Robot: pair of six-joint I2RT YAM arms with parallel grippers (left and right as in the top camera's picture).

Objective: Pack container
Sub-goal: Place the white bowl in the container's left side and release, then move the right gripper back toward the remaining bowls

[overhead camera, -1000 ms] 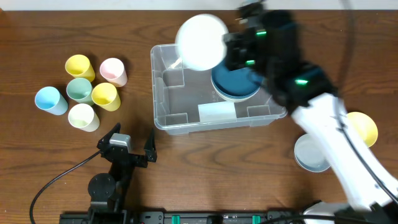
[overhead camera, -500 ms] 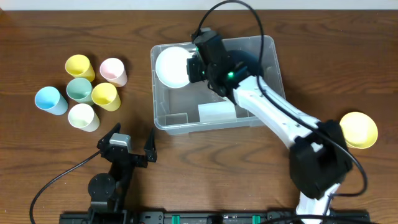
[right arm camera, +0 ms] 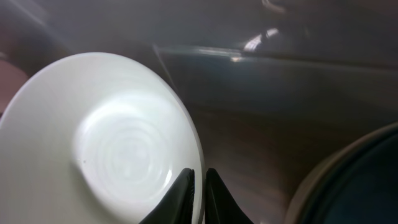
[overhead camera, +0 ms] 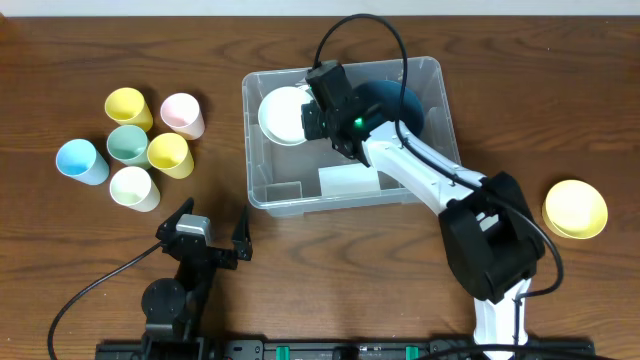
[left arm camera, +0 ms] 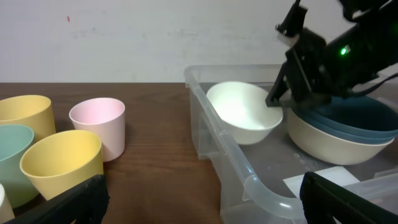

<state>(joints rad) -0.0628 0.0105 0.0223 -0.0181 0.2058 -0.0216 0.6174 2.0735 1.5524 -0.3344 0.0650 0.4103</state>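
Observation:
The container [overhead camera: 262,196] is a large clear bin at the table's middle. A stack of a cream bowl and dark blue bowls [overhead camera: 402,100] sits in its right part. My right gripper [overhead camera: 312,118] is shut on the rim of a white bowl [overhead camera: 283,115] and holds it low inside the container's back left part. The right wrist view shows the fingertips [right arm camera: 198,180] pinching that bowl [right arm camera: 99,143]. The left wrist view shows the bowl [left arm camera: 242,112] inside the container wall [left arm camera: 249,180]. My left gripper [overhead camera: 210,235] is open and empty at the table's front, in front of the container.
Several pastel cups [overhead camera: 140,145] stand in a cluster left of the container; the pink one [left arm camera: 98,124] and a yellow one [left arm camera: 62,162] show in the left wrist view. A yellow bowl [overhead camera: 575,208] sits on the table at the right. A pale label [overhead camera: 348,181] lies on the container's base.
My right arm has carried the white bowl from above the container's back rim down into its left part. The left arm has not moved.

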